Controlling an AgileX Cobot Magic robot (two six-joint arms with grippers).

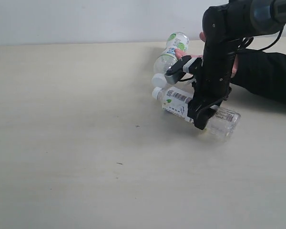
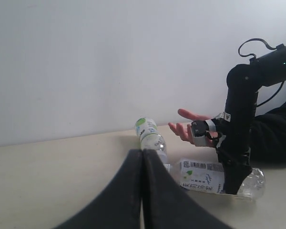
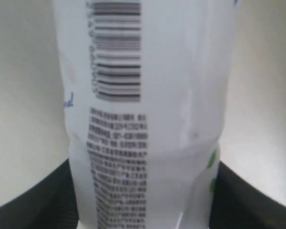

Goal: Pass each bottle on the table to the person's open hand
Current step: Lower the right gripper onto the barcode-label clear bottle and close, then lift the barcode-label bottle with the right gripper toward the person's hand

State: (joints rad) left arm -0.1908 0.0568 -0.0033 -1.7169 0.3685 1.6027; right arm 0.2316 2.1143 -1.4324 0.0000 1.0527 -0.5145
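Item one: my black jointed right arm [image 1: 219, 47], reaching steeply down, wrist bent. Its black two-finger right gripper [image 1: 203, 121] points downward, fingers set well apart; grip undetermined.
Item two: my black left gripper [image 2: 143, 155], fingers pressed together.

Plain off-white wall [image 1: 86, 19], evenly lit, rising behind a wide pale beige table [image 1: 62, 167], soft diffuse light
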